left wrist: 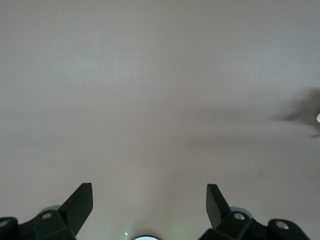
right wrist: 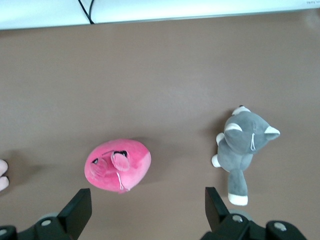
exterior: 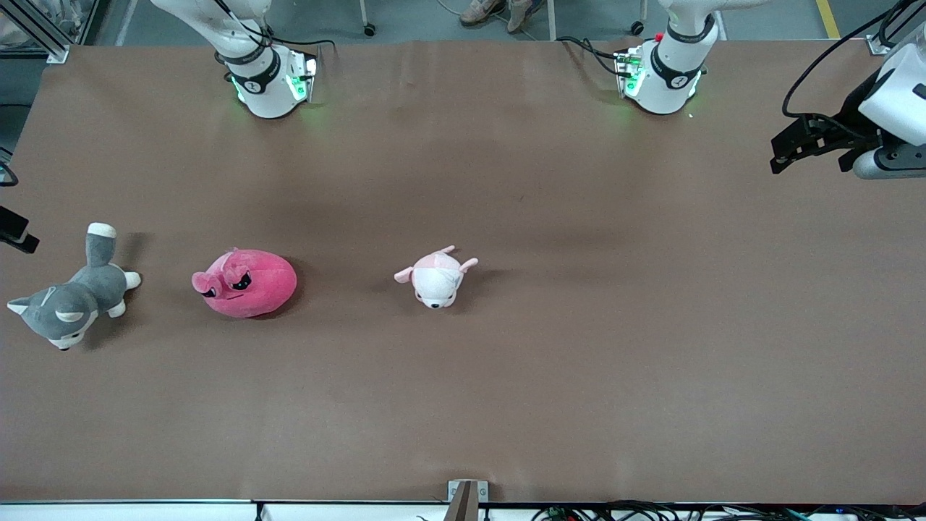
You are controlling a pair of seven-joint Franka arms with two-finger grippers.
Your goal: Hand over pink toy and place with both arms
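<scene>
Across the brown worktop (exterior: pixel 579 362), the front view shows 3 plush toys in a rough row. Nearest the right arm's end lies a grey-and-white husky plush (exterior: pixel 72 300). Beside it, apart, sits the pink toy (exterior: pixel 246 284), a rounded hot-pink blob with black angry eyes. Well apart from that, toward the left arm's end, lies a pale pink-and-white puppy plush (exterior: pixel 437 277). 2 white arm bases stand along the top edge. The left arm reaches out to its own end of the worktop, its wrist pointing straight down, and the left tool (exterior: pixel 785 153) hangs above bare worktop there, holding nothing. Of the right arm only the base and a small dark part at the view's edge appear.

From the left wrist view, the left tool (left wrist: pixel 149 202) has its 2 black fingers (left wrist: pixel 80 202) spread wide, with only plain worktop beneath.

From the right wrist view, the right tool (right wrist: pixel 147 207) also has its fingers (right wrist: pixel 80 207) spread wide, pointing straight down from well above. Below lie the pink toy (right wrist: pixel 118 165) and the husky plush (right wrist: pixel 242 145), neither touched.
</scene>
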